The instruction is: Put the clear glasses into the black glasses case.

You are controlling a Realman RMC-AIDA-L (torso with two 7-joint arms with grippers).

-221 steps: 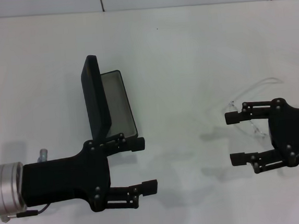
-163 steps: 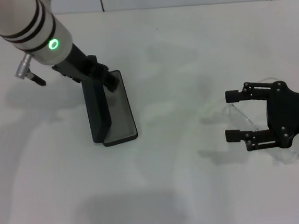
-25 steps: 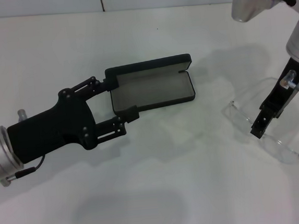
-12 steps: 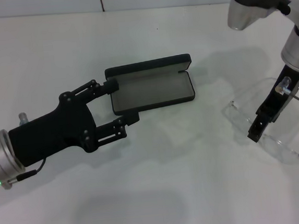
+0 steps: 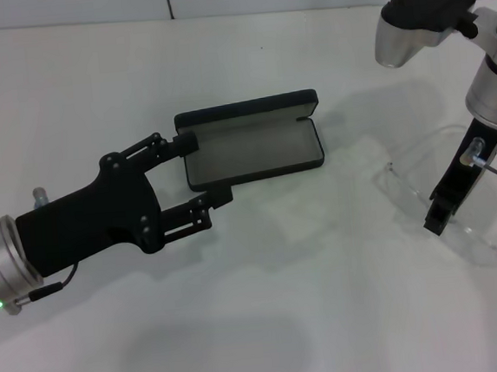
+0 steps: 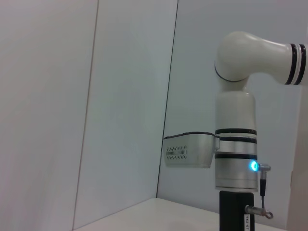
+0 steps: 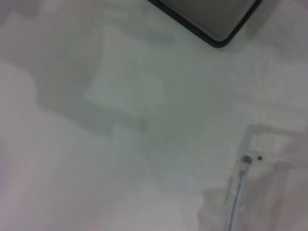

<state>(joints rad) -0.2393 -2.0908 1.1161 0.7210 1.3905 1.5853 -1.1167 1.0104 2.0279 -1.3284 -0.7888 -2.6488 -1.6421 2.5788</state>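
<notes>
The case (image 5: 253, 142) is lying open on the table, the left gripper (image 5: 203, 168) spread in the air by its near end. The right gripper (image 5: 434, 220) is pointing down onto the glasses (image 5: 460, 220), well apart; its grip cannot be told. Packing is not yet done.

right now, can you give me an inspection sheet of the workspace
surface: white table, bare apart from the job's things
black glasses case: open, grey lining up, nothing inside
clear glasses: on the table at the robot's right, outside the case
clutter: nothing seen
left end effector: open, fingers in the air by the case's near end
right end effector: pointing down at the glasses
cables: thin lead on the right arm, another by the left wrist
surroundings: white tiled wall behind
</notes>
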